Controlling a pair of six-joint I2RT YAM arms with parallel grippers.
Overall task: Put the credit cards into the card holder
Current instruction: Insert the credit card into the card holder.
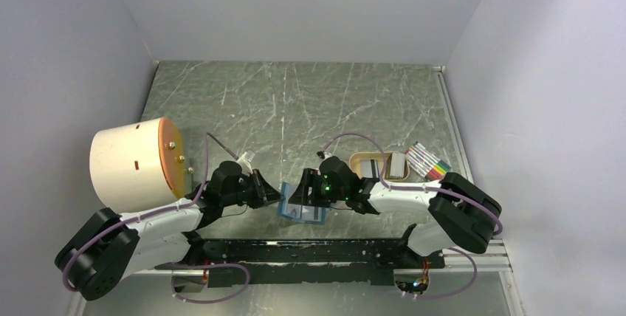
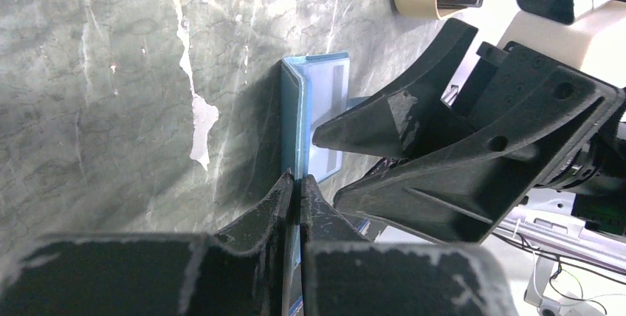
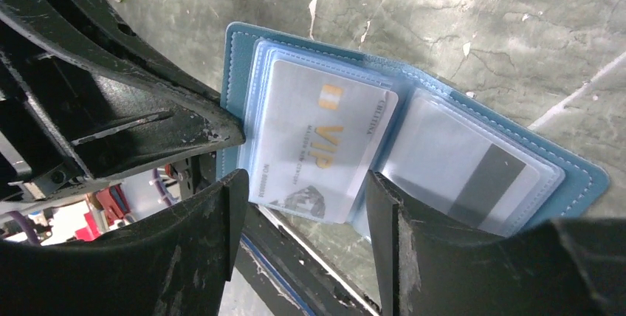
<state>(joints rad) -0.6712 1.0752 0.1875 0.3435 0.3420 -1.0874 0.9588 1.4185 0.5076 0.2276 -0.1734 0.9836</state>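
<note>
Pinching the card holder (image 2: 293,113), your left gripper (image 2: 297,184), clear only from its wrist, right gripper (image 3: 304,183) spread over the holder's VIP card (image 3: 317,135)

This is a robotics lab, set up as a closed test cell. Plain pale walls (image 1: 295,6) box in a grey-green marbled bench (image 1: 295,102) on three sides. Two white-and-black robot arms, the left arm (image 1: 148,227) and the right arm (image 1: 435,205), are bolted to a black mounting rail (image 1: 310,251) at the bench's near edge. Purple cables (image 1: 354,136) loop loosely along them.
</note>
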